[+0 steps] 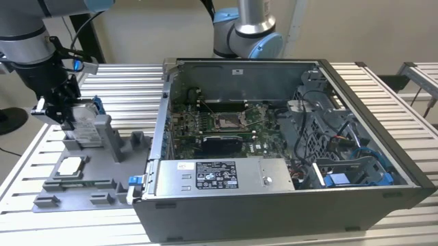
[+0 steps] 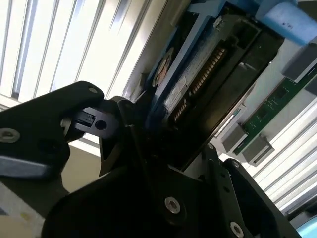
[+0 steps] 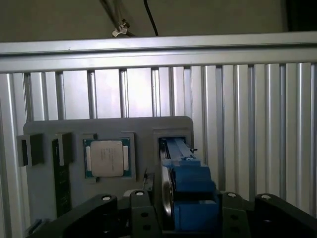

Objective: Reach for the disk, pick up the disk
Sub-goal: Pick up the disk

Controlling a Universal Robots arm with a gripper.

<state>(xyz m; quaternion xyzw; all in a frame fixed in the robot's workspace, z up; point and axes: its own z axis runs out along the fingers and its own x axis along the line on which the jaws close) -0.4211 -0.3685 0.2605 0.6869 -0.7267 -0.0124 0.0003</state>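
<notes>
The disk point(image 1: 83, 125) is noted standing on edge in an upright slot of the grey fixture plate point(image 1: 102, 177). It is judged to be kept there so that both broad faces are left free for a grasp from above. The gripper point(image 1: 66, 118) is seen directly above that slot, at the disk's upper edge. The fingers point(image 2: 121, 124) are set narrow, one against each face, and are judged to be closed on the disk, though firm pressure cannot be confirmed. In the first wrist view the blue carrier frame point(image 3: 190, 183) is seen running along the disk's edge, centred between the black linkages, so the grip is judged to be taken squarely and not at a corner. In the second wrist view a row of gold contacts point(image 2: 203, 69) is shown on the disk's end, clear of the fingers. The disk's lower edge is seen down at the plate in the exterior view, so it is judged as grasped but not yet lifted out. The small square chip point(image 3: 108, 157) is recorded lying flat in its own pocket of the fixture plate, just beside the disk's slot and untouched. The fixture plate itself is laid on the slatted worktop point(image 1: 130, 87). The open computer case point(image 1: 274, 215) is set just beside the plate, on the exterior view's right of it.
</notes>
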